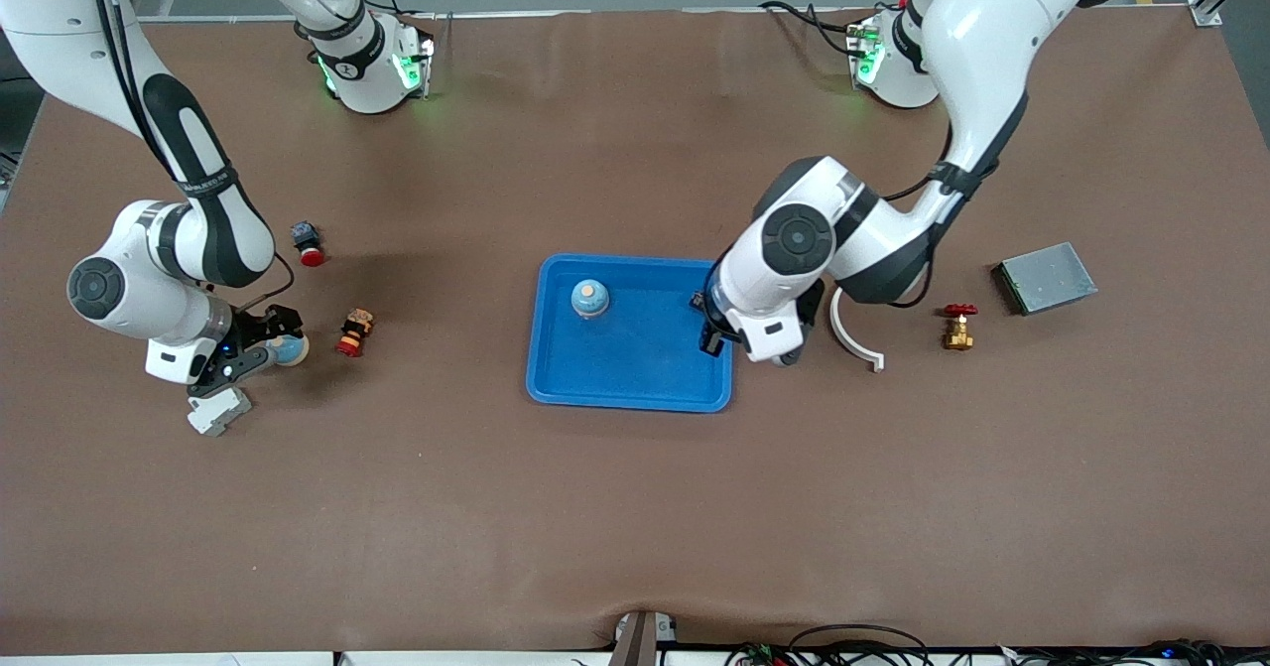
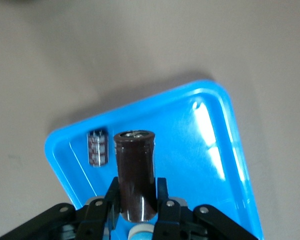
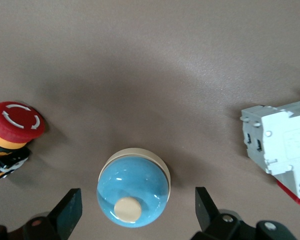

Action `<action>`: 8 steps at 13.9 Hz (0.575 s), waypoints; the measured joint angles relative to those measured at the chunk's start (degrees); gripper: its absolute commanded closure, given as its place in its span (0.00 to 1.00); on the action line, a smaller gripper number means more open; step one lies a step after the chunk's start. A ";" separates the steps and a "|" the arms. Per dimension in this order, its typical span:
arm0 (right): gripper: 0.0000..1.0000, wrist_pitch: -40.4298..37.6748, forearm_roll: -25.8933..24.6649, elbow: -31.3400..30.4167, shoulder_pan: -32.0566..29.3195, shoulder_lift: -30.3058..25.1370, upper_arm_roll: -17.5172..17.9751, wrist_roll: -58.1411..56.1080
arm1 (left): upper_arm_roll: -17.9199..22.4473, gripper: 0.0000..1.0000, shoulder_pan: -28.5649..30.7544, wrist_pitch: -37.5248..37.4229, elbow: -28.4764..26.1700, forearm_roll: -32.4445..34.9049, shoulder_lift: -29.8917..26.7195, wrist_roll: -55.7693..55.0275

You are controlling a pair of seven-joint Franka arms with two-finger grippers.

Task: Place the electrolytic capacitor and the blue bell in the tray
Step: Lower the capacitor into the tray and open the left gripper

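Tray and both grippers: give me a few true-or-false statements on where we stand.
1. The left gripper holds the electrolytic capacitor over the tray. True.
2. Nothing lies in the tray. False: one blue bell already stands in it.
3. The right gripper is shut on a second bell. False: its fingers are open on either side of that bell, which sits on the table.
4. A white breaker lies beside the second bell. True.
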 measured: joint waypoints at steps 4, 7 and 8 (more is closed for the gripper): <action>0.00 0.44 0.00 0.01 0.00 1.24 0.02 0.00 | 4.11 1.00 -4.59 6.22 1.16 0.00 3.68 -6.68; 0.38 0.53 0.00 0.03 0.00 1.59 0.10 -0.02 | 8.53 0.96 -7.99 10.62 1.29 0.00 6.61 -8.28; 0.55 0.54 0.00 0.04 0.00 1.62 0.13 -0.02 | 9.58 0.72 -8.72 11.58 1.45 0.00 7.41 -8.48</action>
